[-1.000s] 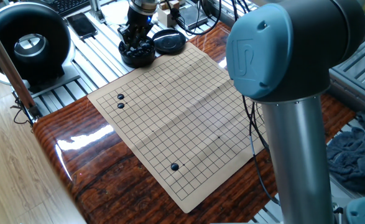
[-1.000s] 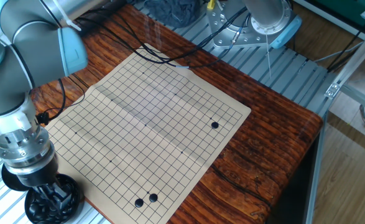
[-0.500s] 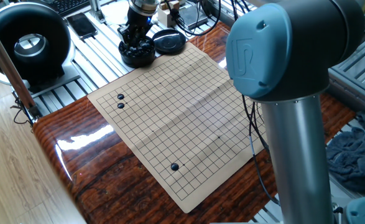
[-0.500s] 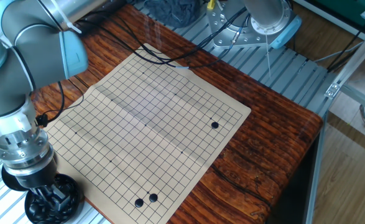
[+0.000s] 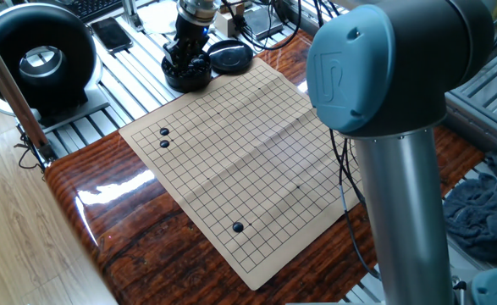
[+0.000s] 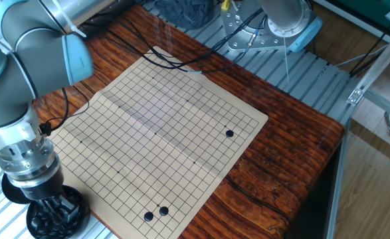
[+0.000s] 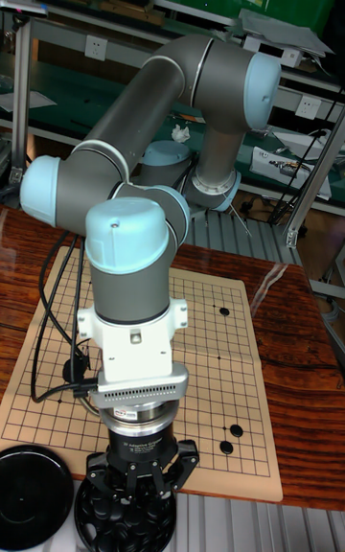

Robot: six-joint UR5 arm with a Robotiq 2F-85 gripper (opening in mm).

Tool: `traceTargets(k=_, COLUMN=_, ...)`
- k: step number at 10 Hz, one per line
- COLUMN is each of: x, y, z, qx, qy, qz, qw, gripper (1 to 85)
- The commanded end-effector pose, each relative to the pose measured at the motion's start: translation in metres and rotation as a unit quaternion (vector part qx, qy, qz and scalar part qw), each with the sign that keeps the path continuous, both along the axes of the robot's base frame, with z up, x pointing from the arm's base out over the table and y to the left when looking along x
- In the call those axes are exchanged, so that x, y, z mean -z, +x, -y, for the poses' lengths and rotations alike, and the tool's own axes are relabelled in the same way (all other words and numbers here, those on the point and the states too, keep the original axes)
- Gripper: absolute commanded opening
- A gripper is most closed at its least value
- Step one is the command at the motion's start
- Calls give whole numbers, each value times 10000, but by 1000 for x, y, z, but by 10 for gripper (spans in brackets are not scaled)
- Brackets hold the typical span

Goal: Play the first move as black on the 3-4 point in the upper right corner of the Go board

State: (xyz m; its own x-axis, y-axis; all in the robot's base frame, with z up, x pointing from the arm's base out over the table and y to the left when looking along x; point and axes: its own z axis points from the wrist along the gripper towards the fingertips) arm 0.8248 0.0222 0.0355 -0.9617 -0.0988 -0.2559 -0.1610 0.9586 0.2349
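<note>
The tan Go board (image 5: 231, 144) (image 6: 155, 126) (image 7: 220, 351) lies on the wooden table. It carries three black stones: a pair (image 5: 164, 138) (image 6: 155, 214) (image 7: 230, 439) near one corner and a single stone (image 5: 238, 227) (image 6: 229, 133) (image 7: 223, 311) near another. A black bowl of stones (image 5: 187, 76) (image 6: 58, 212) (image 7: 125, 514) stands just off the middle of the board's edge. My gripper (image 5: 184, 61) (image 6: 52, 211) (image 7: 142, 494) points down at a slant into that bowl. Its fingertips are buried among the stones, so their spacing and any held stone are hidden.
The bowl's black lid (image 5: 229, 57) (image 7: 34, 485) lies beside the bowl. A round black device (image 5: 36, 55) and a phone (image 5: 113, 34) sit beyond the table. Cables (image 5: 345, 169) cross the board's far edge. The arm's elbow (image 5: 383, 68) looms over the right side.
The wrist has shifted very slightly over the bowl, with the fingers still down in it. The stones on the board have not moved.
</note>
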Motion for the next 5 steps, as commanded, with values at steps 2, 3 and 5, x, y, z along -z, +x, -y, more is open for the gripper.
traceTargets(k=2, x=-1, y=-1, z=-2, qx=-38, qy=90, qz=-6, qw=10000, gripper=317)
traceTargets(k=3, x=-4, y=2, z=-6, qx=-20, qy=206, qz=29, qw=9998, gripper=317)
traceTargets(k=5, x=-13, y=2, z=-15, qx=-74, qy=440, qz=31, qw=9990, gripper=313)
